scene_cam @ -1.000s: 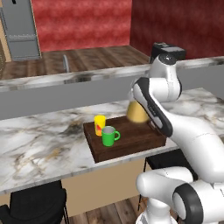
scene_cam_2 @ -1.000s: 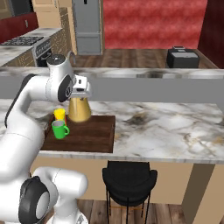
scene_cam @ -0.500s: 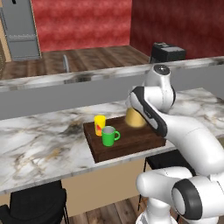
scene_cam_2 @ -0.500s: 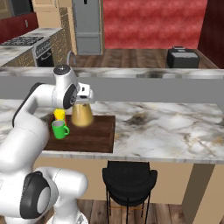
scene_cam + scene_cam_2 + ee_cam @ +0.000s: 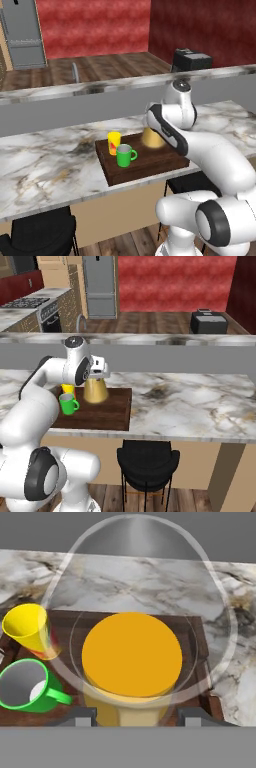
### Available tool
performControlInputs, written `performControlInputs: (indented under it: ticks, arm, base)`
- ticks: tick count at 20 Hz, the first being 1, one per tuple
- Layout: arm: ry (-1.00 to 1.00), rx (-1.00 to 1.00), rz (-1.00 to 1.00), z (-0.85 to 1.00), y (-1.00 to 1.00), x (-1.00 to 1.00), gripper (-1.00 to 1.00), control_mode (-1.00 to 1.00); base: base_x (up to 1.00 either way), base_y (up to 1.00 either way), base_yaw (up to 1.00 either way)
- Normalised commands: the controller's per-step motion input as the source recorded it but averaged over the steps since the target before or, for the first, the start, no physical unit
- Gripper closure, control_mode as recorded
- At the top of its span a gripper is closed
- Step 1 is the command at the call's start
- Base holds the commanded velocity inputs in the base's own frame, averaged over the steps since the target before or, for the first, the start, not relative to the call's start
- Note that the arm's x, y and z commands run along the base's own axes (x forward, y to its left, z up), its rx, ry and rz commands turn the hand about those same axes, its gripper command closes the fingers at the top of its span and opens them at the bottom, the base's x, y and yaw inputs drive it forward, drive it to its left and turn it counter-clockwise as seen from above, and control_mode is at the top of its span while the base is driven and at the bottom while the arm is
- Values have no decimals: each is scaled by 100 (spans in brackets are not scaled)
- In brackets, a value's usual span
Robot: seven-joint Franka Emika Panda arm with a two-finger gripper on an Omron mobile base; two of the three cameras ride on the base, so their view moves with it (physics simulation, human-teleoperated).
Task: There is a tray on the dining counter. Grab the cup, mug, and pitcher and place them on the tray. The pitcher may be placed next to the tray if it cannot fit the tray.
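Note:
The clear pitcher (image 5: 95, 391) with its amber lower part stands upright at the tray's back middle, base on or just over the wood. My gripper (image 5: 98, 374) is shut on its neck from above. In the hand view the pitcher (image 5: 132, 654) sits between my fingertips (image 5: 84, 715), seen straight down. The dark brown tray (image 5: 107, 413) lies on the dining counter (image 5: 190, 401). On the tray's left part stand the yellow cup (image 5: 67, 389) and, in front of it, the green mug (image 5: 66, 404). From the left base view the pitcher (image 5: 152, 137) is partly behind my arm, with the cup (image 5: 114, 142) and mug (image 5: 124, 155) on the tray (image 5: 150, 162).
A raised grey ledge (image 5: 165, 356) runs along the counter's far side. A black stool (image 5: 147, 461) stands under the counter's near edge. Bare marble (image 5: 50, 160) stretches on both sides of the tray. The right part of the tray (image 5: 195, 637) is bare.
My arm has come down with the pitcher, from above the tray towards the tray's surface. The cup and mug have not moved.

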Motion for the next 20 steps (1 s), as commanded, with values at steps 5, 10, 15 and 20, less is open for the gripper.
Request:
performControlInputs:
  ticks: [5, 10, 15, 20]
  arm:
    - [0, 0, 0, -16, 0, 9, 100, -100]
    - [0, 0, 0, -13, 0, 4, 100, -100]
    - [0, 0, 0, -12, 0, 1, 100, -100]
    - [0, 0, 0, -9, 0, 2, 100, -100]
  base:
    - [0, 0, 0]
    - [0, 0, 0]
    - [0, 0, 0]
    - [0, 0, 0]
